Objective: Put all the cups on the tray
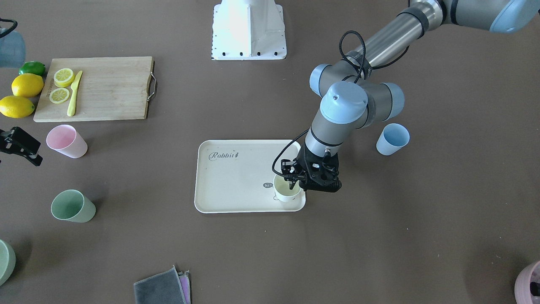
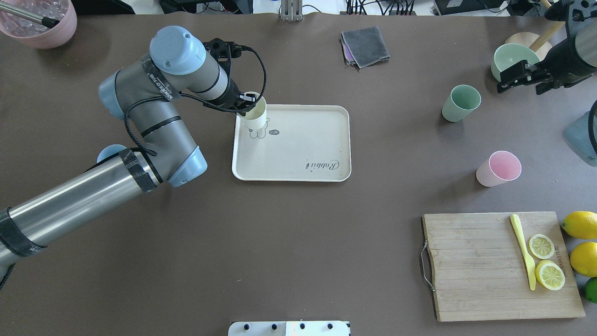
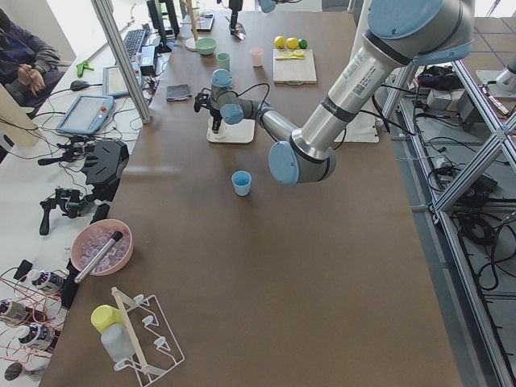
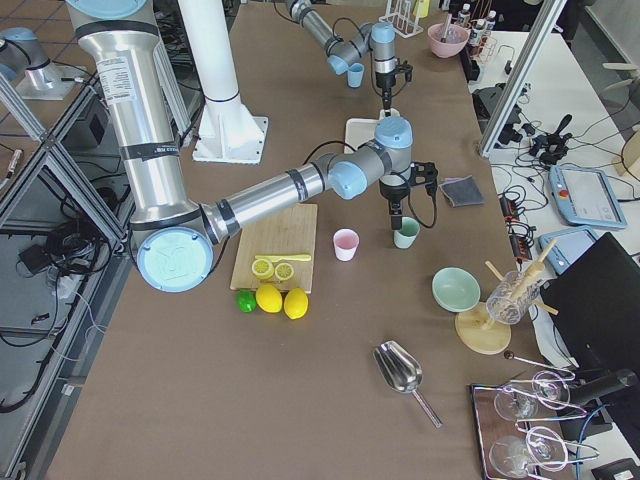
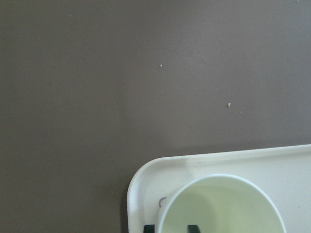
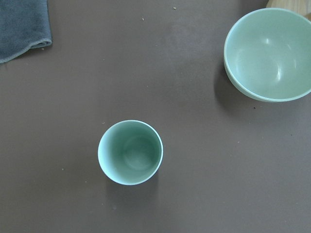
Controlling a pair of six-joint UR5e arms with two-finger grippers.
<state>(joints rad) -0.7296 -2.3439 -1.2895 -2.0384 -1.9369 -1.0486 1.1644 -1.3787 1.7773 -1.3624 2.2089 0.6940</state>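
**Cup one at the tray, release pending; three cups to go**

Left gripper [image 1: 296, 185] sat at the lower right corner of the tray [image 1: 236, 177] in the front view. Its jaws straddled the wall of the cream cup [image 1: 287, 192], one finger inside and one outside. Left wrist view showed both fingertips at the bottom edge of frame, either side of the rim. I couldn't tell whether they were pinching the wall or already slack.

The cream cup stood upright inside the tray rim, tucked into that corner next to the small rabbit drawing. It looked seated, though base contact wasn't visible.

Right gripper [image 1: 36, 153] was at the left edge of the front view, carrying nothing I could see; jaw gap unreadable. Its wrist camera looked straight down at the green cup [image 6: 130, 152], which sat left of centre and low in frame. A green bowl [image 6: 267, 53] was at upper right and a grey cloth [image 6: 22, 24] at upper left.

Off the tray and upright on the table in the front view:
- blue cup [image 1: 392, 139], right of the tray
- pink cup [image 1: 66, 141], far left
- green cup, lower left

My read: this was the place step for cup one. Next the left gripper needs to spread fully and lift straight up, so the inner finger clears the rim without tipping the cup. The blue cup is its nearest target. The right gripper needs to centre over the green cup's rim before descending.
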